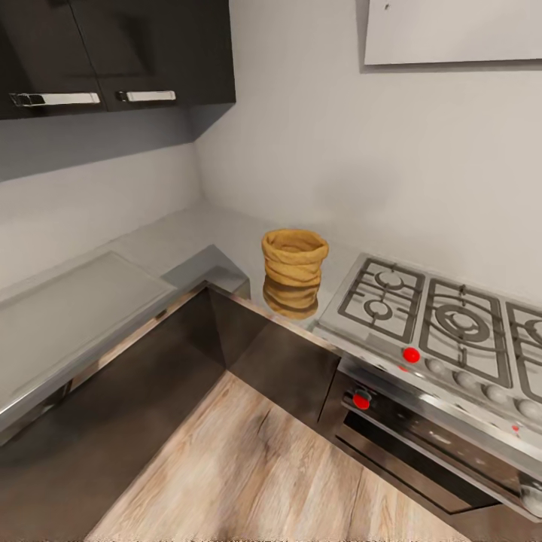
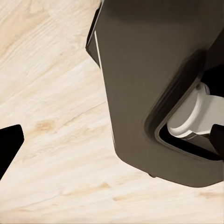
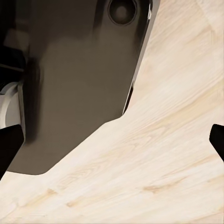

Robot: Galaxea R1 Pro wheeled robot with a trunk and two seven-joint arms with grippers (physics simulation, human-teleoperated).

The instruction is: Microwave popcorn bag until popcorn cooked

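both end effectors point down at wood floor point(image 2: 56, 140), fingers spread.

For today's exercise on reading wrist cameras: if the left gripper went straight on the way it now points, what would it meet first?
Probably the wooden floor: it lies between the dark fingertips, which stand wide apart. The robot's dark base sits off to one side of that line; depth is unclear.

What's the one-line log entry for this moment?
phase: approach | tan crumpled paper popcorn bag: upright on glossy grey countertop, beside steel gas hob | left claw: open, over wood floor | right claw: open, empty
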